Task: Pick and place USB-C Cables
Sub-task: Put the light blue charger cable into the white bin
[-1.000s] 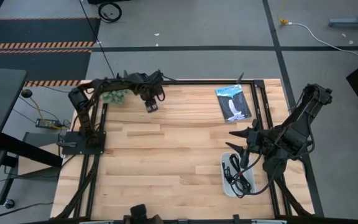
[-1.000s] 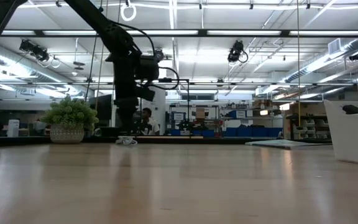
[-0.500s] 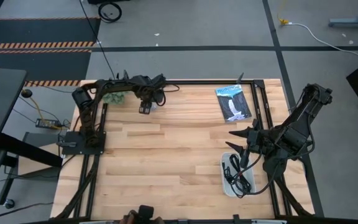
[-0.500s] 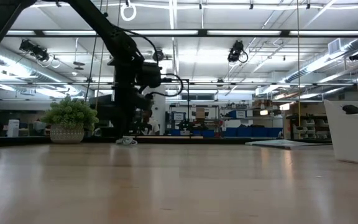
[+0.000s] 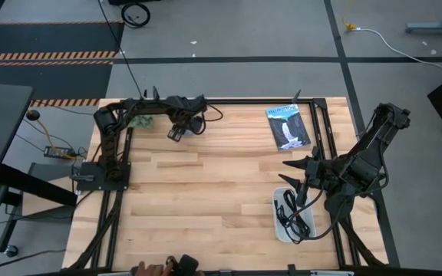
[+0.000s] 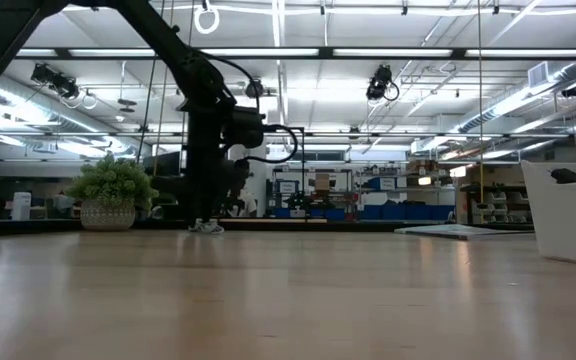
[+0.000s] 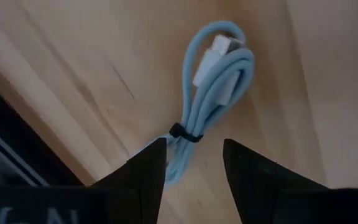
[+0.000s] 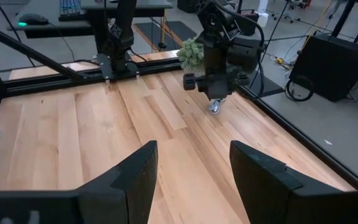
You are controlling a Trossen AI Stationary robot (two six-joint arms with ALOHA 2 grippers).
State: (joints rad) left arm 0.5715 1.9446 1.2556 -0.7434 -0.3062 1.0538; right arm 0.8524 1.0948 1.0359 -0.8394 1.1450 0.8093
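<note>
A light blue coiled USB-C cable [image 7: 213, 81], bound by a black tie, lies flat on the wood near the table's far edge. My left gripper [image 7: 194, 146] is open and low over it, with its fingers on either side of the coil's tied end and not touching it. The gripper also shows in the high view [image 5: 176, 132] and in the low view [image 6: 208, 212]. My right gripper [image 5: 296, 193] is open and empty above the white bin [image 5: 281, 228] at the near right. The bin holds black coiled cables [image 5: 291, 211].
A flat black-and-blue packet [image 5: 288, 126] lies at the far right. A fuzzy green plant ball [image 5: 140, 119] stands at the far left, close to my left arm. Black frame rails [image 5: 317, 130] run along the table's sides. The table's middle is bare wood [image 5: 206, 192].
My left gripper has turned and come down over the light blue cable. It now stands low around the cable, which has stayed in place.
</note>
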